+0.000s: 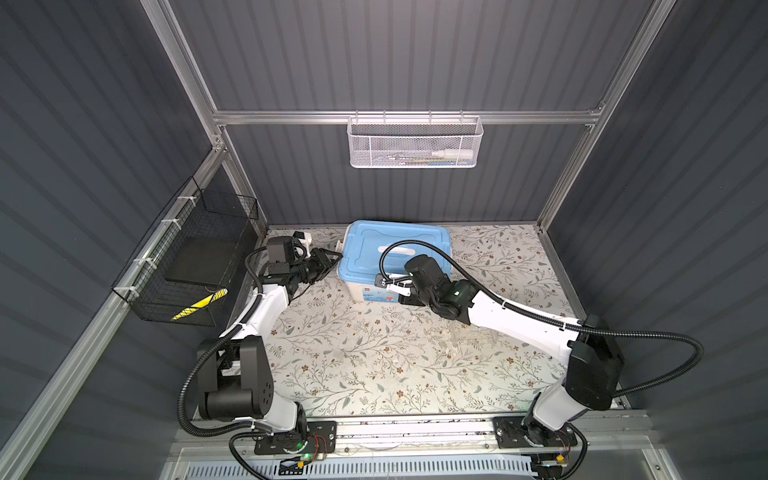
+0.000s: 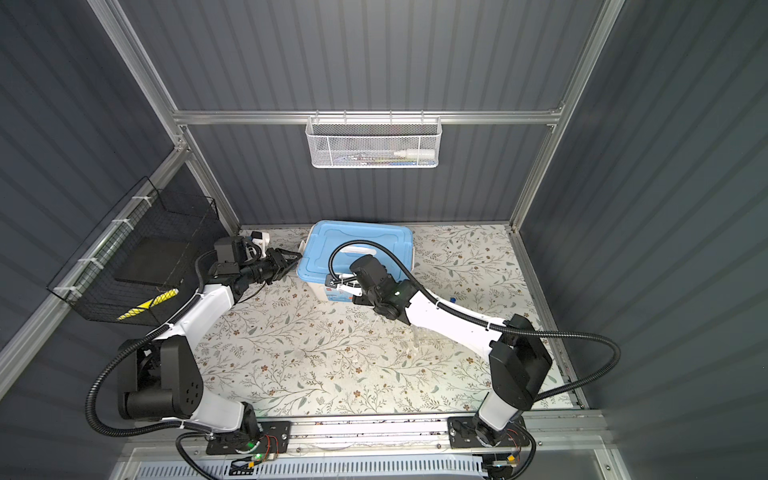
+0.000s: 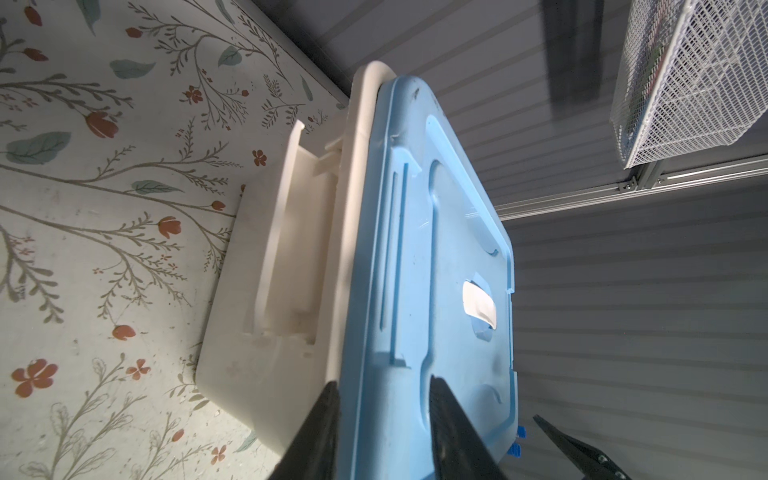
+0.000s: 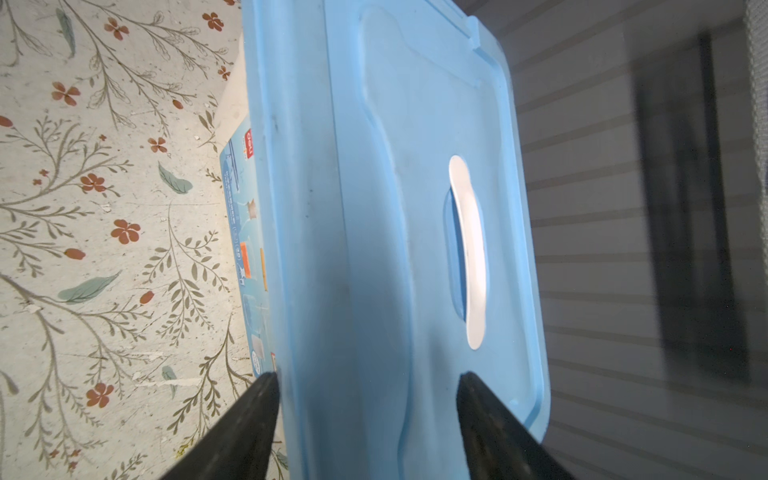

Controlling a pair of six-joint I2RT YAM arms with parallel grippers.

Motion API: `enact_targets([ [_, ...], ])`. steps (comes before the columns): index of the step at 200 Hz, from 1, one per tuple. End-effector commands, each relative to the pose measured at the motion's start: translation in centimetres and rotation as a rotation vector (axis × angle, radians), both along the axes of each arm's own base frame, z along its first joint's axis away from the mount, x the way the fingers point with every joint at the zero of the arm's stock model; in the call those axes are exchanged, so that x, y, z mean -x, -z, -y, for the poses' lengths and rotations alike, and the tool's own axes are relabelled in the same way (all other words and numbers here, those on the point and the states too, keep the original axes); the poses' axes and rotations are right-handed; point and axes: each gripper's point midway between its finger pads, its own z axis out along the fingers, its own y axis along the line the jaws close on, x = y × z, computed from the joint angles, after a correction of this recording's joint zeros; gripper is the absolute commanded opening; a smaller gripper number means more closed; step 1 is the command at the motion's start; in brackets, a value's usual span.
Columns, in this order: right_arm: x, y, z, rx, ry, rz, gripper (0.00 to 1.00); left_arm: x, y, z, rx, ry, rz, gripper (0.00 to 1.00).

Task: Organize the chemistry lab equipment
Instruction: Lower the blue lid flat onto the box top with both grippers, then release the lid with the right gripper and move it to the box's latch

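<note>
1. Two hands are at the storage box [image 1: 365, 293], which sits mid-frame at the rear of the table [image 1: 332, 374] in both top views. Its blue lid [image 1: 374, 245] is on.
2. Left hand [image 3: 382, 382]: the fingers sit either side of the lid's rim near a corner, low centre in the left wrist view. It reads as clamped on the lid, though contact is hard to confirm.
3. Right hand [image 4: 365, 374]: the fingers are apart and straddle the lid's front edge at the bottom of the right wrist view. A gap shows beside the outer finger, and nothing is held.
4. The clear glassware [image 1: 455, 338] stands on the table beneath the right forearm, right of centre in a top view. It is too faint to tell single pieces.
5. The white side latch [image 3: 286, 216] appears to be swung out from the box wall.
6. Judgement: the step in hand is getting the lid off so the glassware can be stowed.
7. The next move calls for the right hand to close on the edge. Both hands should then raise the lid level, keeping the right forearm clear of the glass below.
</note>
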Motion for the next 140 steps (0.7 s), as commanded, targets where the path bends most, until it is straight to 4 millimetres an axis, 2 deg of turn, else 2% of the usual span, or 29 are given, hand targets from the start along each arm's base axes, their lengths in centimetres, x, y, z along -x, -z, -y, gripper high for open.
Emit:
enact_targets([
  [1, -0.2, -1.6, 0.2, -0.057, 0.015, -0.018, 0.70, 0.4, 1.2, 0.1, -0.027, 0.009, -0.013, 0.37],
  [51, -1.3, -1.8, 0.6, -0.078, 0.050, -0.050, 0.70, 0.6, 1.5, 0.0, -0.039, 0.003, -0.020, 0.39],
  [94, -0.6, -4.8, 0.1, -0.218, 0.058, -0.101, 0.75, 0.2, 0.9, -0.1, -0.039, -0.001, -0.006, 0.41],
  [123, -1.0, -6.9, 1.2, -0.365, 0.136, -0.171, 0.79, 0.0, 0.4, -0.2, -0.049, -0.004, 0.009, 0.45],
  [132, -1.6, -7.7, 2.0, -0.431, 0.181, -0.191, 0.79, 0.0, 0.3, -0.2, -0.053, -0.005, 0.011, 0.47],
  [140, -1.9, -7.6, 3.1, -0.467, 0.229, -0.242, 0.79, 0.0, 0.2, -0.2, -0.056, -0.004, 0.012, 0.48],
])
